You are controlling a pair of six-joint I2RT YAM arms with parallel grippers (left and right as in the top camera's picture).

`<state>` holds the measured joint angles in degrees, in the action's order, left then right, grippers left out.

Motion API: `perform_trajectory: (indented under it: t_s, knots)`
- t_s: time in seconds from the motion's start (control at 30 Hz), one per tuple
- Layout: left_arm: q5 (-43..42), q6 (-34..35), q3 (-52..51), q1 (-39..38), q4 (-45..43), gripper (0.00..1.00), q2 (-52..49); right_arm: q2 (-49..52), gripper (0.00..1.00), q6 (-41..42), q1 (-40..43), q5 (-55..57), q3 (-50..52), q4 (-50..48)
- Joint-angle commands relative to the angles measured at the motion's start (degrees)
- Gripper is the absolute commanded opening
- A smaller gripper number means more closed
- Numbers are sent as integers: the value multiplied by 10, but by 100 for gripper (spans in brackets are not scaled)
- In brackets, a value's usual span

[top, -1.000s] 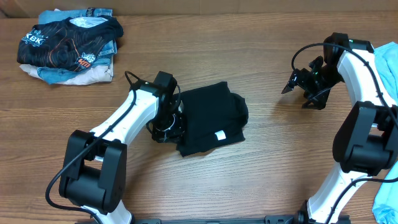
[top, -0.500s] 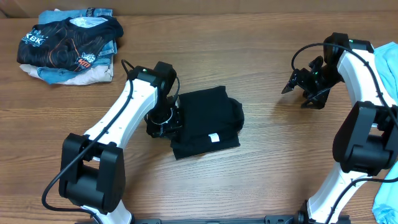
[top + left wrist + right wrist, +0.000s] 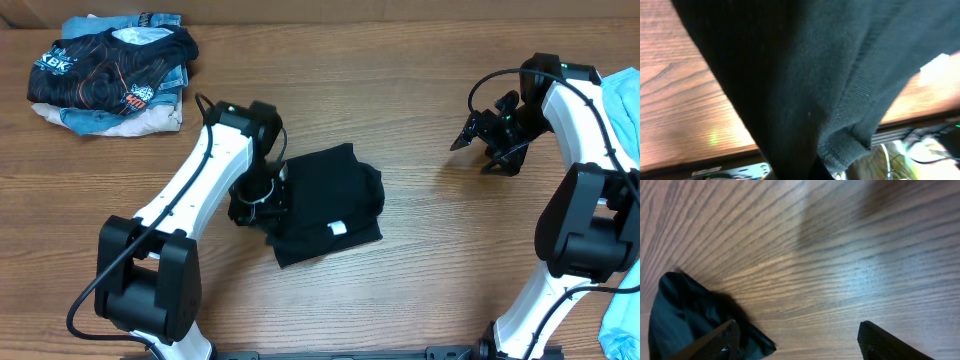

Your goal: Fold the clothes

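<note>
The plain black T-shirt (image 3: 330,200) lies folded into a compact bundle on the wooden table (image 3: 440,260), its small white tag (image 3: 337,228) showing near the front. My left gripper (image 3: 262,205) is shut on the shirt's left edge. In the left wrist view the black fabric (image 3: 805,75) covers the middle and top of the frame and hides the fingers, and the tag (image 3: 938,65) shows at the right. My right gripper (image 3: 477,140) is open and empty above bare table, well to the right of the shirt. In the right wrist view its fingers (image 3: 800,340) are spread wide, with the shirt (image 3: 675,315) at lower left.
A pile of folded clothes (image 3: 110,75), topped by a black shirt with orange-and-white print, sits at the back left. Light blue fabric (image 3: 625,110) lies at the right edge, and more of it (image 3: 625,325) at the lower right corner.
My left gripper has dragged the shirt toward the left and front, and the bundle has turned slightly. The right arm has not moved.
</note>
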<state>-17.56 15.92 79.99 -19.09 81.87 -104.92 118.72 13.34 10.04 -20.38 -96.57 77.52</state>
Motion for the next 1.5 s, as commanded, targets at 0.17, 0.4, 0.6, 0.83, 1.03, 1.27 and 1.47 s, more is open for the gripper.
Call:
perform_trajectory:
  t_s: [0.17, 0.4, 0.6, 0.83, 1.03, 1.27, 1.47]
  knots:
    - [101, 39, -82, 0, -12, 8, 0, -9, 79, -19, -2, -55, -12, 10]
    - [166, 56, -86, 0, 5, 97, 0, -14, 79, -47, -10, -99, -12, 35]
    - [162, 75, -62, 0, 0, 96, 1, -56, 74, -85, -30, -145, -12, 57]
    - [116, 57, -31, -1, -36, 96, 0, -103, 74, -130, -97, -142, -12, 116]
    - [86, 59, -31, -1, -78, 95, -1, -103, 67, -122, -205, -142, 12, 120]
    - [87, 75, -33, 0, -123, 96, -1, -103, 68, 8, -286, -51, 56, 45]
    - [87, 89, -38, 0, -152, 97, -14, -103, 72, 94, -303, 43, 115, 4]
